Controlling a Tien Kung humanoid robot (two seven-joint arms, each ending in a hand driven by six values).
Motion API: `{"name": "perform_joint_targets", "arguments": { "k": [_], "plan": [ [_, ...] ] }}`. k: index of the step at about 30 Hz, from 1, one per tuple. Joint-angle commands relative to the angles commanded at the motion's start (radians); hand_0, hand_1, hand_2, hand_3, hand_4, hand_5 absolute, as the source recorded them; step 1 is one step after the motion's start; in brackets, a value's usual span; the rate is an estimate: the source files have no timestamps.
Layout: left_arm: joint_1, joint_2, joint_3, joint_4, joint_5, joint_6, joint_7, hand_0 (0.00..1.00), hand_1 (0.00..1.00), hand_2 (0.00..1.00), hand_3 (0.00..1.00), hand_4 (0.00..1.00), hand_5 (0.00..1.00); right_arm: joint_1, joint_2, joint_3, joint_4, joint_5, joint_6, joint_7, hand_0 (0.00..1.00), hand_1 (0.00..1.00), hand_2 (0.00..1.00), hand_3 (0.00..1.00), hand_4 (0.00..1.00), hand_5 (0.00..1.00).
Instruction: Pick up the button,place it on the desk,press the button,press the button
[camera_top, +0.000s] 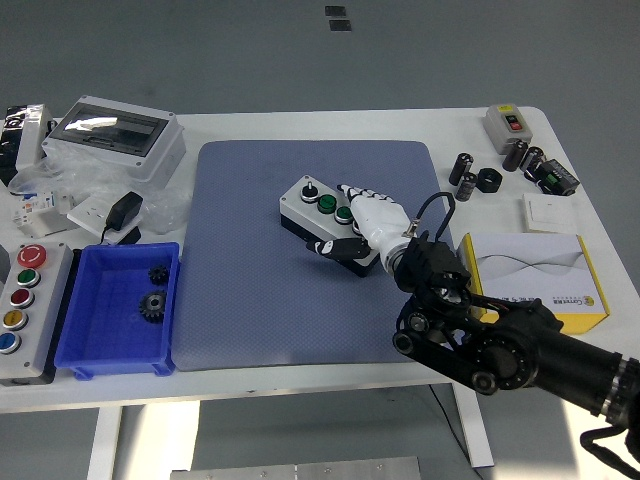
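The button box (308, 200), pale grey on a black base with a black knob and two green buttons on top, is slightly tilted in the middle of the blue-grey mat (250, 300). My right hand (335, 220) reaches in from the lower right and is open around its right end. The white fingers (368, 198) lie over the top beside the green buttons, and the thumb (335, 247) is at the near side. I cannot tell whether the box touches the mat. The left arm is out of view.
A blue bin (120, 252) with two gears stands at the mat's left, next to a multi-button panel (25, 305). A clear-lidded enclosure (115, 135) is at back left. A yellow-white carton (530, 275), black cylinders (465, 168) and a small switch box (505, 122) are on the right.
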Motion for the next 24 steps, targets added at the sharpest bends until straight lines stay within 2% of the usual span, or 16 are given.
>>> {"name": "perform_joint_targets", "arguments": {
  "k": [1,7,8,13,14,19,20,24],
  "plan": [
    [0.000,0.000,0.000,0.000,0.000,0.000,0.000,0.627,0.602,0.538,0.591,0.666,0.128,0.000,0.000,-0.001,-0.001,0.000,-0.001,0.000,0.957,0.998,0.998,0.998,0.998,0.646],
    [-0.001,-0.001,0.001,0.000,0.000,-0.002,-0.003,0.627,0.602,0.538,0.591,0.666,0.128,0.001,0.006,-0.023,-0.017,0.003,-0.021,-0.004,0.957,0.998,0.998,0.998,0.998,0.646],
    [-0.002,-0.001,0.001,0.000,-0.001,-0.002,-0.004,0.627,0.601,0.538,0.589,0.665,0.126,0.001,0.006,-0.027,-0.020,0.003,-0.022,-0.005,0.810,0.952,0.998,0.998,0.998,0.618],
    [-0.003,-0.001,0.004,0.000,-0.004,-0.004,-0.009,0.627,0.601,0.538,0.589,0.665,0.126,0.003,0.010,-0.042,-0.033,0.002,-0.036,-0.008,0.810,0.952,0.998,0.998,0.998,0.618],
    [-0.004,-0.001,0.005,0.000,-0.005,-0.005,-0.010,0.627,0.601,0.537,0.587,0.663,0.124,0.003,0.010,-0.044,-0.036,0.003,-0.040,-0.008,0.397,0.778,0.947,0.998,0.998,0.583],
    [-0.005,-0.001,0.006,0.000,-0.007,-0.006,-0.016,0.627,0.601,0.537,0.587,0.663,0.124,0.003,0.013,-0.056,-0.056,-0.004,-0.064,-0.014,0.397,0.778,0.947,0.998,0.998,0.583],
    [-0.005,-0.001,0.007,0.000,-0.009,-0.007,-0.017,0.626,0.601,0.536,0.586,0.659,0.121,0.003,0.014,-0.059,-0.060,-0.006,-0.068,-0.016,0.190,0.499,0.778,0.998,0.913,0.349],
    [-0.005,-0.001,0.012,0.000,-0.013,-0.008,-0.024,0.626,0.601,0.536,0.586,0.659,0.121,0.003,0.017,-0.067,-0.070,-0.019,-0.088,-0.022,0.190,0.499,0.778,0.998,0.913,0.349]
  ]
}}
